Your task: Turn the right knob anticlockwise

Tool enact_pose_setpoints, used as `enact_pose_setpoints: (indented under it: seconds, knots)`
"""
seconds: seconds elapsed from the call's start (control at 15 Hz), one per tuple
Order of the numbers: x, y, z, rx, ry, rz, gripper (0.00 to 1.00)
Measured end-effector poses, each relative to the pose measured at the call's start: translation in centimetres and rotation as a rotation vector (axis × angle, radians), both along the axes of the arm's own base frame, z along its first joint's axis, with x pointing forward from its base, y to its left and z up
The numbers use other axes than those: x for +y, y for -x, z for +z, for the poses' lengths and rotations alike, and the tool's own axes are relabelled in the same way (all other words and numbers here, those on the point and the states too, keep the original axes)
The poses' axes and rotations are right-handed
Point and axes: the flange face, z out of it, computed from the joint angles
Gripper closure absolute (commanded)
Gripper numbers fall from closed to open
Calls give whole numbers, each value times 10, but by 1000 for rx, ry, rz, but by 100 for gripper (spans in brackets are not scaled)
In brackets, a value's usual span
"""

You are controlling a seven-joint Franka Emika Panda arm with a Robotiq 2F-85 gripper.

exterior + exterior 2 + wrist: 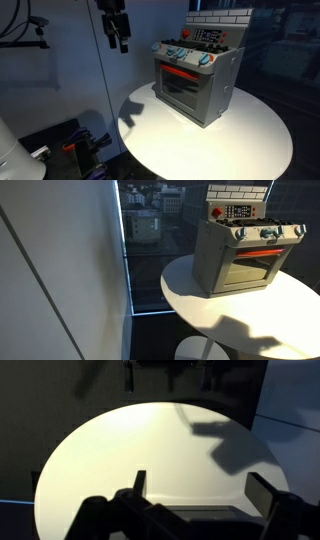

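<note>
Sitting rightmost in the knob row of the grey toy oven (185, 95), the small round pale-teal right knob (207, 61) looks light, stiff, slippery; pinch its rim. The black hand (121, 42), fingers spread, hangs well apart at nine o'clock.

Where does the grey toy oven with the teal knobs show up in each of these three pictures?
In an exterior view: the grey toy oven stands just right of centre.
In an exterior view: it sits at the upper right.
Wrist view: only partly in it; its dark grey body shows at the bottom edge, between the fingers.
Shared landmark: the round white table.
</note>
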Motion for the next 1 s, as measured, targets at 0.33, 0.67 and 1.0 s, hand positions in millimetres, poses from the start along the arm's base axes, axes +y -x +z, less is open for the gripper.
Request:
enact_pose_setpoints:
  seconds: [0.33,0.67,1.0]
  knots:
    - [-32,-20,21,-33,-13,-113,0]
    - [-69,-48,34,-88,-21,-251,0]
    - [-102,-73,37,-185,-16,-351,0]
